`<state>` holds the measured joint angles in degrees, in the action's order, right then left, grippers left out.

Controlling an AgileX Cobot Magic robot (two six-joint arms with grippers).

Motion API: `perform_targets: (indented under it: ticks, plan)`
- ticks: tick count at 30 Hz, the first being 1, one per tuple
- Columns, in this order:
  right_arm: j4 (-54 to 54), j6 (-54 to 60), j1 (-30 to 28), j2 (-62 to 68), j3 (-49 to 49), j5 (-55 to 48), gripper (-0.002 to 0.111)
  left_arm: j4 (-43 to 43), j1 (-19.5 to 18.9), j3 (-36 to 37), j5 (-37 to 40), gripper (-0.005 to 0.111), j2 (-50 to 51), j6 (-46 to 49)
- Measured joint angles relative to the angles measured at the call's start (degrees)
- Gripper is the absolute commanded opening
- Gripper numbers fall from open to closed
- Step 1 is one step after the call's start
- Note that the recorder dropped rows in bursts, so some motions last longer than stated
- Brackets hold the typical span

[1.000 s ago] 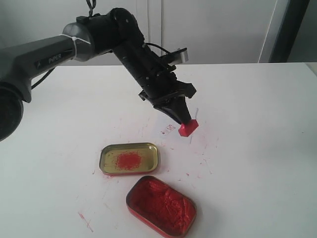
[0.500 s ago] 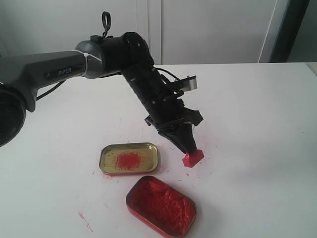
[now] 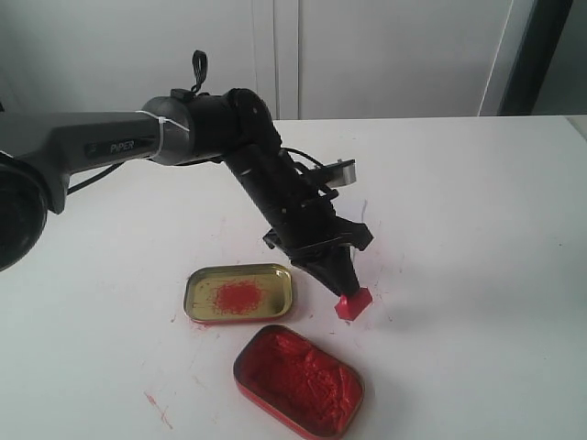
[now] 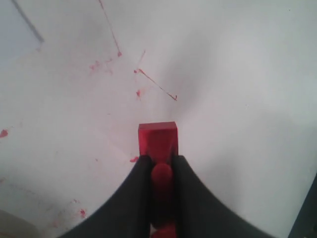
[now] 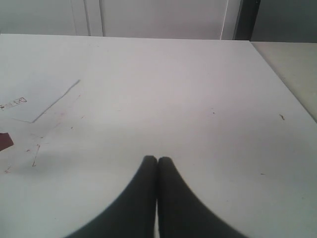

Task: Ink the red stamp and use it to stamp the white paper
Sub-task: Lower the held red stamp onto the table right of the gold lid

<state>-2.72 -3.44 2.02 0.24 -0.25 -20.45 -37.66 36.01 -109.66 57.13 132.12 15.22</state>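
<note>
My left gripper point(image 3: 347, 288) is shut on the handle of the red stamp point(image 3: 353, 303), which is tilted. The stamp's square base sits low over the bare table, right of the gold lid and behind the red ink tin; contact with the table cannot be told. In the left wrist view the red stamp point(image 4: 157, 139) sticks out past the gripper point(image 4: 161, 166) over ink-flecked white table. The white paper point(image 5: 37, 96) lies flat farther back, with a small printed mark near its edge; a corner of the paper point(image 4: 15, 22) also shows. My right gripper point(image 5: 157, 160) is shut on nothing, over bare table.
The gold lid point(image 3: 239, 292) with a red smear lies left of the stamp. The open red ink tin point(image 3: 298, 379) sits at the front, close to the stamp. Red ink flecks and streaks point(image 3: 158, 408) mark the table. The table's right edge point(image 5: 282, 84) shows in the right wrist view.
The left gripper has carried the stamp down and toward the front, from over the paper area to a spot beside the gold lid. In the last half second it only shifted slightly.
</note>
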Motion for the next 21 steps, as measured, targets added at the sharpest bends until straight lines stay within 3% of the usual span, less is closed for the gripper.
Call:
perform_targets:
  ticks: [21]
  plan:
    - [0.0, 0.0, 0.0, 0.0, 0.0, 0.0, 0.0, 0.4, 0.0, 2.8, -4.9, 0.0, 0.0, -0.1]
